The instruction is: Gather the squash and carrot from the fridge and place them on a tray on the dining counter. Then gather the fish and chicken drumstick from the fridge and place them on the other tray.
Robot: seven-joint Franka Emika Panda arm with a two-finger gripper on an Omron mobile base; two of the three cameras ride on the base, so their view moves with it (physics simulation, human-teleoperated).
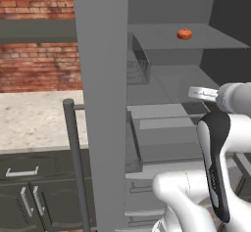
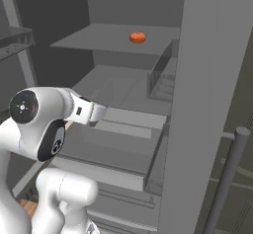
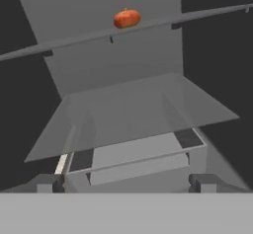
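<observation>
One orange-red squash sits alone on the upper shelf of the open fridge, toward the front and well apart from the arm. Going left to right in the left base view, a red brick wall rises over a pale speckled table with dark cabinet doors below it; next comes the tall grey fridge door, swung open and edge-on, with a dark vertical handle bar in front of it and a clear bin on its inner face. Right of the door lie the grey shelves and a drawer front, and the white arm reaches in at mid height. The squash looks small, round and slightly flattened, glossy, with a tiny stem nub on top. In the hand view the claw points into the fridge below the squash, its two dark tips set wide apart with nothing between them.
</observation>
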